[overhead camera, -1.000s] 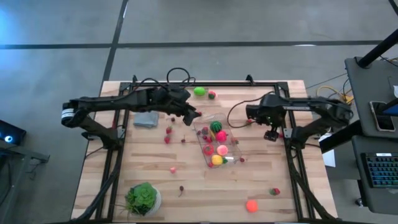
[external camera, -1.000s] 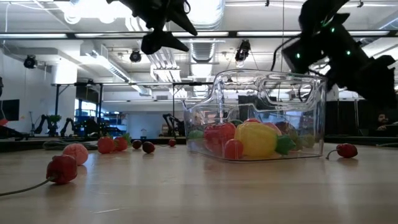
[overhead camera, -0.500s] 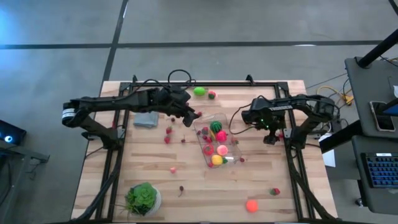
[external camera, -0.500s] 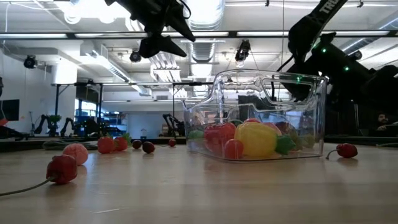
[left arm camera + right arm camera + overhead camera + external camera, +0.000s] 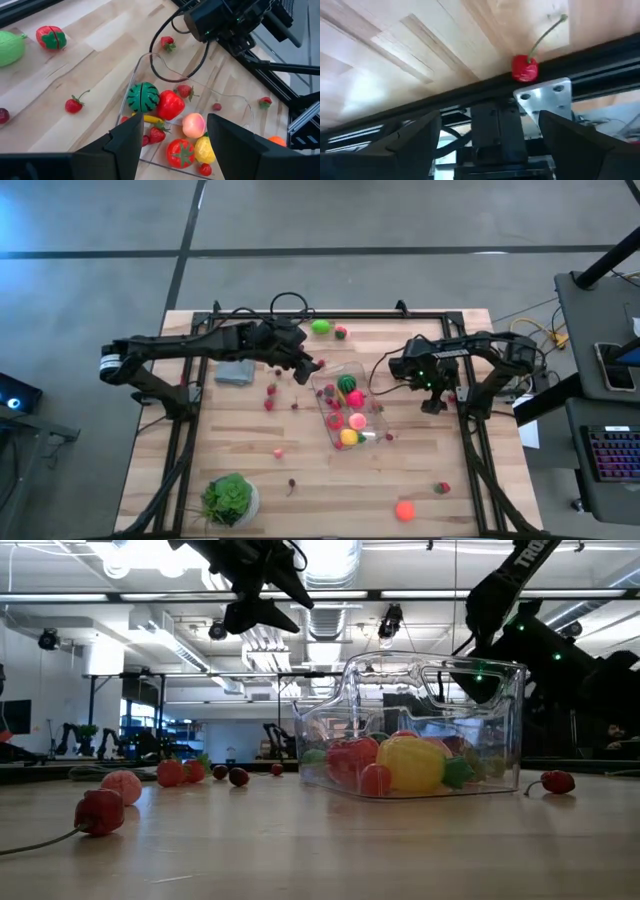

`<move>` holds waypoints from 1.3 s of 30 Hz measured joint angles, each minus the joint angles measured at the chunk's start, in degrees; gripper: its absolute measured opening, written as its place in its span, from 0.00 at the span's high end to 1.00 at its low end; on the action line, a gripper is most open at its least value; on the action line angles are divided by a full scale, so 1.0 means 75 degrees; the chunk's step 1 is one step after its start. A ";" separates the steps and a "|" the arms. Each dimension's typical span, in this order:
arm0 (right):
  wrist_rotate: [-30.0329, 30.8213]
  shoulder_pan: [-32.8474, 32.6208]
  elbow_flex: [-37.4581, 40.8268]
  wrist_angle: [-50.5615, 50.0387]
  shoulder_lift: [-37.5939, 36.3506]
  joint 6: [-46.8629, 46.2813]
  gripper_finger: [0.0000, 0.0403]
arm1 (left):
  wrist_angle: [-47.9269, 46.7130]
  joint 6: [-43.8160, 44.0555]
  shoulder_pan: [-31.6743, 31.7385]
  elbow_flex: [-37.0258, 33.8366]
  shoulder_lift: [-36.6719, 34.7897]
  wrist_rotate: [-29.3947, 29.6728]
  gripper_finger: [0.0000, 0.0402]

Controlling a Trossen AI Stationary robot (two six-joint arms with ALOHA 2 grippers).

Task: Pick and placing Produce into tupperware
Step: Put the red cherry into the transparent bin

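- Since a second ago my right arm has dipped and turned a little; over the last half second it has hardly shifted. The left arm has stayed where it was.
- My left gripper hangs in the air just off the tub's far left corner, fingers half open with nothing between them.
- My right gripper sits just right of the tub, near the table's right rail; its fingers are spread, holding nothing.
- The tub lies near the table's middle, tilted a little, and carries a striped melon, red, yellow and pink pieces.
- A cherry lies right against the dark frame rail in front of the right gripper.
- Loose berries lie left of the tub; a green fruit and a red piece sit near the far edge.
- An orange ball and a strawberry rest near the front right edge, with open wood between them and the tub.
- A grey cloth lies partly under the left arm, its far side hidden.
- A leafy plant stands at the front left corner.
- From table height the tub's clear wall blurs the pieces inside; I can't tell them all apart.
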State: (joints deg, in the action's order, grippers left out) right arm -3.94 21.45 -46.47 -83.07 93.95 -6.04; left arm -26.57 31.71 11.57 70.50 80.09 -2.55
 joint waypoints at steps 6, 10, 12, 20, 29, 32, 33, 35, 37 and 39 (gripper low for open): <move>-0.0375 0.0205 0.0373 0.0913 -0.0109 -0.0626 0.19 | 0.0003 -0.0286 0.0000 -0.0003 0.0000 0.0000 0.49; 0.0586 0.0351 0.0684 0.0922 -0.0061 -0.1195 0.19 | 0.0000 -0.0295 -0.0001 -0.0003 0.0003 0.0000 0.49; 0.0664 0.0356 0.0750 0.0874 -0.0064 -0.1243 0.19 | 0.0000 -0.0352 -0.0001 -0.0003 0.0003 0.0000 0.49; 0.0681 0.0344 0.0669 0.0927 0.0472 -0.0930 0.19 | 0.0003 -0.0560 0.0029 -0.0003 0.0003 0.0006 0.49; 0.0935 0.0365 0.0678 0.1448 0.1143 -0.0967 0.19 | 0.0006 -0.0682 0.0058 -0.0003 0.0003 0.0009 0.49; 0.0933 0.0397 0.0693 0.1373 0.1323 -0.0871 0.19 | 0.0008 -0.0685 0.0061 -0.0003 0.0003 0.0009 0.49; 0.0935 0.0392 0.0692 0.1360 0.1366 -0.0844 0.19 | 0.0009 -0.0685 0.0061 -0.0003 0.0003 0.0010 0.49; 0.0919 0.0391 0.0670 0.1308 0.1465 -0.0722 0.19 | 0.0009 -0.0698 0.0062 -0.0003 0.0003 0.0009 0.49; 0.0914 0.0391 0.0648 0.1274 0.1557 -0.0643 0.19 | 0.0008 -0.0741 0.0064 -0.0003 0.0003 0.0009 0.49; 0.0914 0.0391 0.0637 0.1254 0.1602 -0.0595 0.19 | 0.0009 -0.0743 0.0069 -0.0003 0.0003 0.0009 0.49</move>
State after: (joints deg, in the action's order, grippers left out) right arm 2.92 24.38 -41.69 -73.66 105.97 -10.50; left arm -26.50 26.13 12.09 70.48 80.12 -2.48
